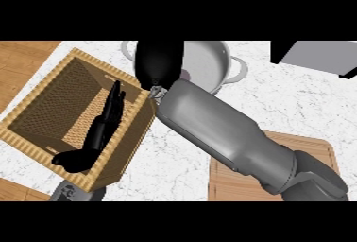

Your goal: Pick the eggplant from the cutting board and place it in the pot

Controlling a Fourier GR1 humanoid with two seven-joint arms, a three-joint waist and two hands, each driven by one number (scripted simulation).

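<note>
Right arm: grey forearm runs diagonally from the near right up to the far centre, smooth cylindrical casing w/ a darker elbow joint at the near right.
Right hand [159, 64]: black, seen from the back, hanging over the left part of the pot; covers much of the pot's opening. Fingers face away, so can't tell if clenched, released or grasping anything.
Left hand [105, 124]: black, fingers straight & relaxed, pointing far; shows at the left over the basket, near its right wall. Holds nothing, resting.
Eggplant [185, 74]: only a small dull purple bit shows just right of the right hand's wrist, inside the pot's rim. Rest is hidden by the hand; can't tell if it touches the pot's floor.
Pot [213, 59]: round, pale grey-white, smooth, w/ a loop handle on the right side & another partly seen at the far left. Sits far centre on the surface.
Cutting board [317, 146]: light wood, rounded corners, flat; near right, mostly under the forearm.
Basket [42, 106]: woven wicker, rectangular, tan rim w/ darker mesh inside; left side, set at an angle.
Surface [293, 101]: white marble w/ grey veins; wood-toned strip at the far left edge.
Grey box [320, 56]: flat-sided, far right corner.
</note>
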